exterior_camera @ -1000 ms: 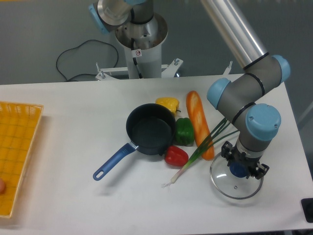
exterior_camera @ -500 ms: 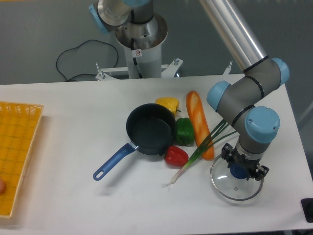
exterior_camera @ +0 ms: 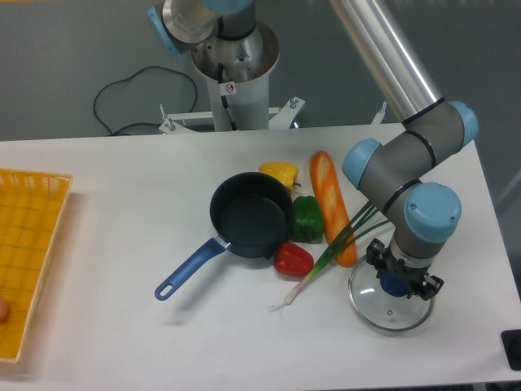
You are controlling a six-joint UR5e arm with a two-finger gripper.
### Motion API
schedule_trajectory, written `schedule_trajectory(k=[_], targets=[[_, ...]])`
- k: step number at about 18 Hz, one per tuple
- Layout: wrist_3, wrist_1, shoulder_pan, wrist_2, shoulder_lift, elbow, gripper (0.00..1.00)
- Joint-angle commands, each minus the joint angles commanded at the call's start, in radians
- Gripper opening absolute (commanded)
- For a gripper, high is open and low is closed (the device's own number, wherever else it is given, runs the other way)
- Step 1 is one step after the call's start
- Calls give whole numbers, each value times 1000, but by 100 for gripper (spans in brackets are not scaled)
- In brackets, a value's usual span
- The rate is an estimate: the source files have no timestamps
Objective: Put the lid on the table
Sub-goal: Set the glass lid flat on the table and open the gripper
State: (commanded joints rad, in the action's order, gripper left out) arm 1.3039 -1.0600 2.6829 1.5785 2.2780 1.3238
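The lid (exterior_camera: 376, 312), a clear glass disc with a metal rim and a blue knob (exterior_camera: 394, 285), is low over or on the white table (exterior_camera: 122, 195) at the front right; I cannot tell whether it touches. My gripper (exterior_camera: 396, 280) points straight down over it, its black fingers closed on either side of the knob. The arm's wrist hides the lid's far edge. The dark blue saucepan (exterior_camera: 251, 217) stands uncovered in the middle of the table, well left of the lid.
A baguette (exterior_camera: 329, 199), a green pepper (exterior_camera: 307, 218), a red pepper (exterior_camera: 293, 259), a yellow pepper (exterior_camera: 279, 173) and a spring onion (exterior_camera: 321, 265) lie between pan and lid. A yellow mesh tray (exterior_camera: 28, 244) sits at the left edge. The table's right edge is close to the lid.
The gripper and the lid have shifted together a few pixels to the left. Nothing else has moved.
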Motion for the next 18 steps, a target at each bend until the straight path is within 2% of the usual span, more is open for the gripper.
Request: schedule_trajectory(k=[18], targets=[[-3,0,-3,-3,6,8,61]])
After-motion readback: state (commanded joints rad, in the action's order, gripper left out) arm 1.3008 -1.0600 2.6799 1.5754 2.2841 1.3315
